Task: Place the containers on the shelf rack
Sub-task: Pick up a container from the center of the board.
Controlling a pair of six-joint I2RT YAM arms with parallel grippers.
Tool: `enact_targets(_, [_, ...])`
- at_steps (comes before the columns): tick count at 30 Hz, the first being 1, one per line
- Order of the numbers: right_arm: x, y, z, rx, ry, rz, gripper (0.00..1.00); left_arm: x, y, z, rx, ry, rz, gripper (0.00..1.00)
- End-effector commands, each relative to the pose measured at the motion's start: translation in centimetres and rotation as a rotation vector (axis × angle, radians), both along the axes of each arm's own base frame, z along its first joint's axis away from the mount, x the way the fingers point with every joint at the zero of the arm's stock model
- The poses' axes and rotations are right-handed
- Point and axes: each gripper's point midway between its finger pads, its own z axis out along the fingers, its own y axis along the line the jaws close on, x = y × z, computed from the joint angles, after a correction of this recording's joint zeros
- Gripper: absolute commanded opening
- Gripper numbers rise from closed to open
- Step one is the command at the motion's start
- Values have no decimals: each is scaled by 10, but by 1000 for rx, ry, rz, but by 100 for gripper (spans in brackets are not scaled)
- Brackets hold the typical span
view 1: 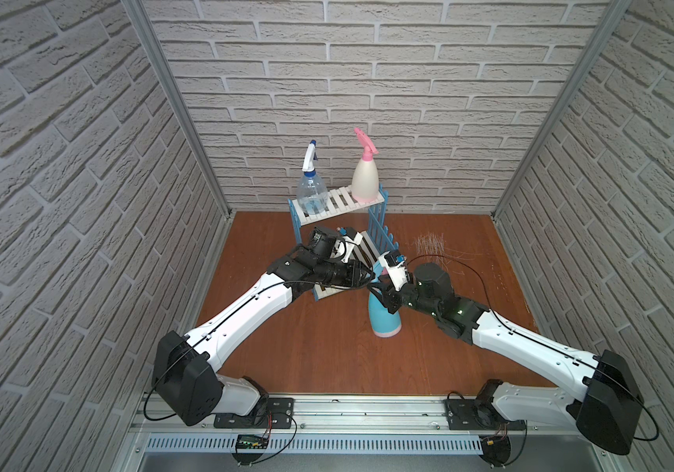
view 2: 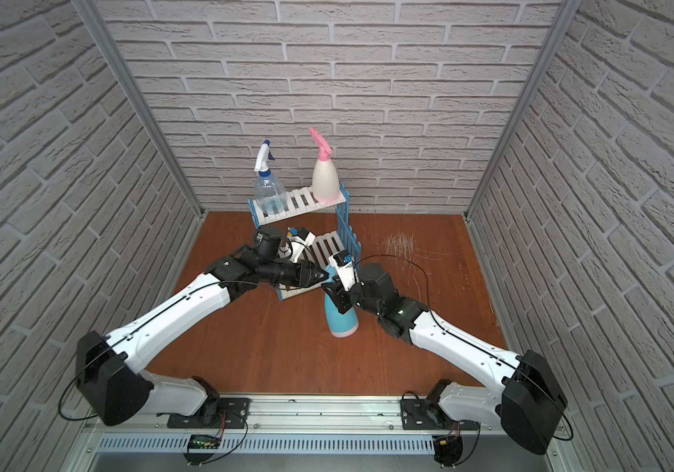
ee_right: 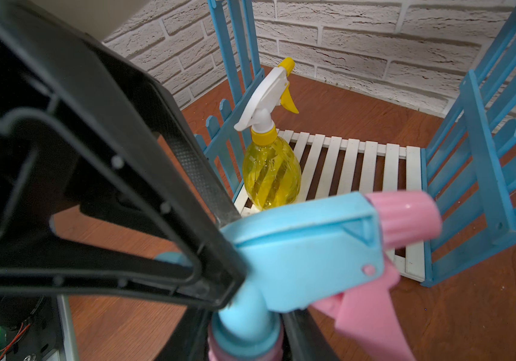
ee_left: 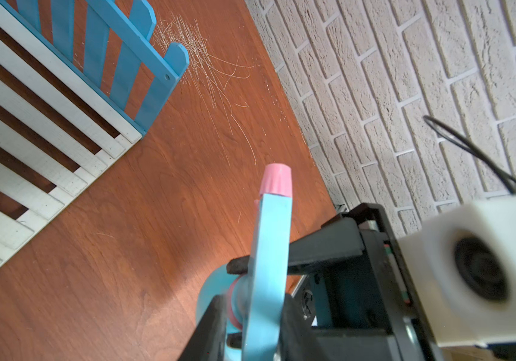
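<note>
2 sets of jaws flanked the top of the teal-blue spray bottle (view 1: 384, 323), which stood near-upright on the counter (view 1: 306, 359) just before the shelf rack's (view 1: 380, 233) lower shelf: right jaws pinched its neck, left jaws sat close about its head from the opposite side, grip unclear.

A small two-tier shelf rack (view 1: 339, 200) with white slatted shelves and light-blue picket-fence sides stands at the back middle of the reddish-brown wooden table (view 1: 306, 359), near the back wall. On its upper shelf, a clear plastic spray bottle (view 1: 311, 194) stands at the left end and a cream-white plastic spray bottle (view 1: 365, 180) at the right end, apart. On the lower shelf, a translucent yellow spray bottle (ee_right: 271, 175) stands beside the left fence. A teal-blue plastic spray bottle (view 1: 384, 318) is upright before the rack's front right corner, with the left gripper (view 1: 370, 279) at its head from the left and the right gripper (view 1: 382, 292) at its neck from the right.
</note>
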Motion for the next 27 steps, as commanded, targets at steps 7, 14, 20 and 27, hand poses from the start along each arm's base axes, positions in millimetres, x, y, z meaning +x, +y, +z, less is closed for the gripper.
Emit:
enact_targets(7, [8, 0, 18, 42, -50, -48, 25, 3, -10, 9, -18, -32, -17, 7])
enact_targets(14, [10, -6, 11, 18, -20, -84, 61, 8, -8, 11, 4, -76, 13, 0])
enact_targets(20, [-1, -13, 7, -17, 4, -59, 99, 18, -1, 15, 28, -136, 72, 0])
enact_targets(27, [-5, -48, 26, -26, -47, -175, 100, 32, 11, 24, 109, -248, 161, 0])
